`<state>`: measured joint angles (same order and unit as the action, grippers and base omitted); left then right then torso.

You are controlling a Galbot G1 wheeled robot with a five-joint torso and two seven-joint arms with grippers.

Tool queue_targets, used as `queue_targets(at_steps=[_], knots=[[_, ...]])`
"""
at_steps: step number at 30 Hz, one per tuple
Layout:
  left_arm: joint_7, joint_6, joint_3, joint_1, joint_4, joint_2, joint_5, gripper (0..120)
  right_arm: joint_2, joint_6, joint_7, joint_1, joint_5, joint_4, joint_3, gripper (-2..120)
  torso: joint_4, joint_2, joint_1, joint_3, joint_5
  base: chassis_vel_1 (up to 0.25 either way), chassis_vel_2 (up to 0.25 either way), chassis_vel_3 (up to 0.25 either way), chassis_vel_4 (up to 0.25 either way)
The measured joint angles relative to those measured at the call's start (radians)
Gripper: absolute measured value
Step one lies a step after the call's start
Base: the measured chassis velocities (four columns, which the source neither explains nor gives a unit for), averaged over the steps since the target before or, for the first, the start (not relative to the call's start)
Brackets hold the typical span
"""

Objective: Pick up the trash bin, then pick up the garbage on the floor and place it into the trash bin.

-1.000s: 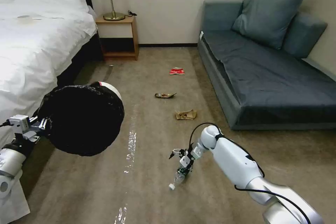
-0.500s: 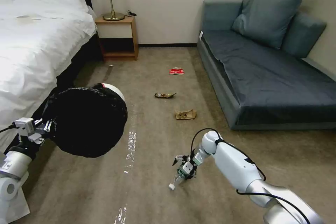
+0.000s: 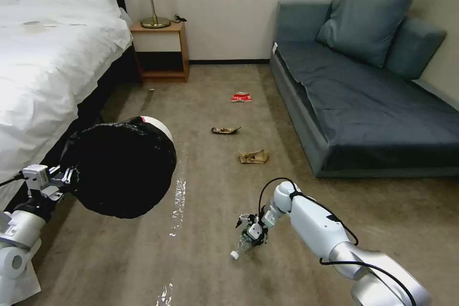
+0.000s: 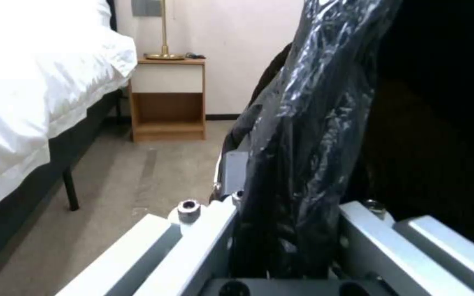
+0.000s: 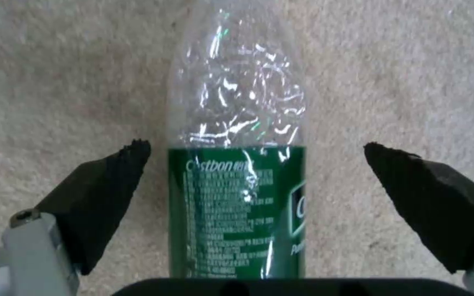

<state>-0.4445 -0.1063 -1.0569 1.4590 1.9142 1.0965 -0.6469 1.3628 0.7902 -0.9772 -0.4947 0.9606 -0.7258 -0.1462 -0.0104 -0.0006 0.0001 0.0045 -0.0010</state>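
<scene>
Right gripper (image 3: 251,230) sits low over the carpet in the head view, at the one clear plastic bottle (image 3: 241,244), which lies on the floor in the near middle with its white cap toward the robot. Left gripper (image 3: 67,177) holds the single trash bin (image 3: 123,167) off the floor at the near left, tipped so its black-lined mouth faces the camera. Three more pieces of garbage lie farther off, in a loose line down the carpet: a crumpled brown paper bag (image 3: 254,156), a dark snack wrapper (image 3: 225,130) and, farthest, a red-and-white packet (image 3: 242,97).

From the left wrist, the fingers (image 4: 204,246) are clamped on the bin's rim, black bag (image 4: 303,135) pinched between them.

From the right wrist, two black pads (image 5: 105,193) stand wide apart on either side of the bottle's green label (image 5: 237,209), neither touching it.
</scene>
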Motion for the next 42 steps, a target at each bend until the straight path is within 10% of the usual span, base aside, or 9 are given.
queue_targets(at_steps=[12, 33, 42], knots=[[-0.003, 0.007, -0.001, 0.003, 0.009, 0.001, -0.009, 1, 0.015, -0.010, 0.053, 0.020, 0.047, 0.081, -0.002, 98, 0.0000, 0.000, 0.000, 0.000, 0.0000, 0.000, 0.000, 0.000, 0.000], [0.016, 0.008, 0.028, 0.005, 0.033, 0.011, 0.002, 1, -0.053, -0.012, 0.025, 0.009, -0.059, 0.003, 0.023, 28, 0.0000, 0.000, 0.000, 0.000, 0.0001, 0.000, 0.000, 0.000, 0.000], [0.037, 0.004, 0.066, -0.012, 0.017, 0.004, 0.001, 1, -0.328, -0.021, -0.112, -0.010, -0.440, -0.222, 0.261, 18, 0.0000, 0.000, 0.000, 0.000, 0.0000, 0.000, 0.000, 0.000, 0.000]])
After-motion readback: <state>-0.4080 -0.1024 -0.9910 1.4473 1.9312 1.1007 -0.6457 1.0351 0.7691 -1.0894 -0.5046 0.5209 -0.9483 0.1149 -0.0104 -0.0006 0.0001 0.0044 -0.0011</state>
